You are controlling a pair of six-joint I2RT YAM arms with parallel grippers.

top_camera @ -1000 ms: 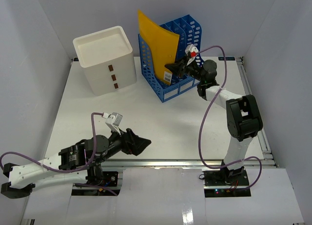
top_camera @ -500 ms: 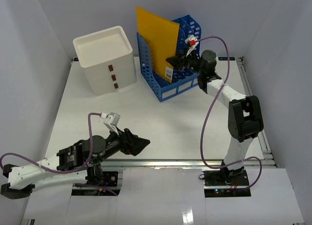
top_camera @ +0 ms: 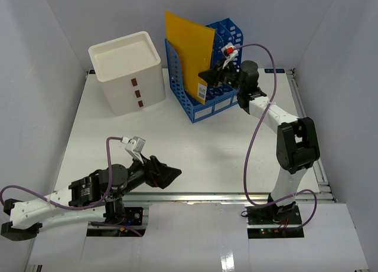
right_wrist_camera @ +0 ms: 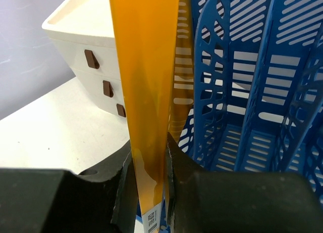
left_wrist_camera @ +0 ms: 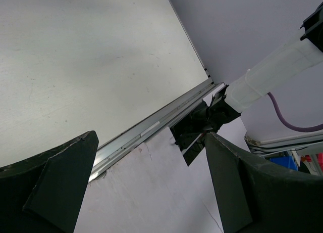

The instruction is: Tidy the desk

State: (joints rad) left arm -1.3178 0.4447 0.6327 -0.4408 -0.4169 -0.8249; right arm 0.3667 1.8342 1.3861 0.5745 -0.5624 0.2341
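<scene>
My left arm lies low along the near rail, its pincer [top_camera: 170,175] spread wide and empty above the white counter [top_camera: 195,142], which stretches under both arms. My right arm reaches far back, forearm raised, its pincer [top_camera: 208,78] clamped on an upright yellow envelope [top_camera: 189,51] at the blue file rack [top_camera: 221,102].

Top external: we look down and forward from high behind the arm bases, whole desk [top_camera: 195,142] in frame. Left wrist: low and close over the near rail [left_wrist_camera: 151,129], facing the right arm [left_wrist_camera: 275,74]. Right wrist: very near the yellow folder [right_wrist_camera: 146,91], edge-on, facing the blue file rack [right_wrist_camera: 252,91] and white drawer box [right_wrist_camera: 86,46]; top view shares all these.
</scene>
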